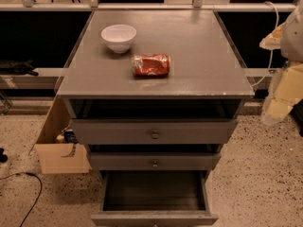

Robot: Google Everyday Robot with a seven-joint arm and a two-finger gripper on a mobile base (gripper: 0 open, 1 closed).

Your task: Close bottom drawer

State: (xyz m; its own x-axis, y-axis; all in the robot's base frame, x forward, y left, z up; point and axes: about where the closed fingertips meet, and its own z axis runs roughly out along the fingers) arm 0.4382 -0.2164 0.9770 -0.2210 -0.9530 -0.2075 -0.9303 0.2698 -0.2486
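Bottom drawer (154, 193) is the lowest of the three in the grey cabinet (71, 109). It stands far out toward the camera, further than the two above it. I can see its dark grey inside, and its flat front lies at the lower edge of the view. So it is not yet closed.

The cabinet stands on a speckled floor (255, 174). Its flat grey counter (199, 56) carries two things.

The top drawer (118, 132) is the widest and stands out a little, with a dark gap above it. The middle drawer (123, 162) also stands out a little, less than the bottom one.

A cardboard box (59, 157) sits on the floor just beside the cabinet's left side.

My gripper (279, 103) is at the right edge of the view, with cream-coloured parts. It is beside the cabinet's right front corner and well apart from the bottom drawer. It is spread wide open.

A white bowl (119, 37) stands upright on the counter, toward the back left. A red can (151, 65) lies on its side near the bowl, closer to the front and apart from it.

One round knob (155, 134) sits in the middle of the top drawer's front. A smaller knob (155, 164) sits on the middle drawer.
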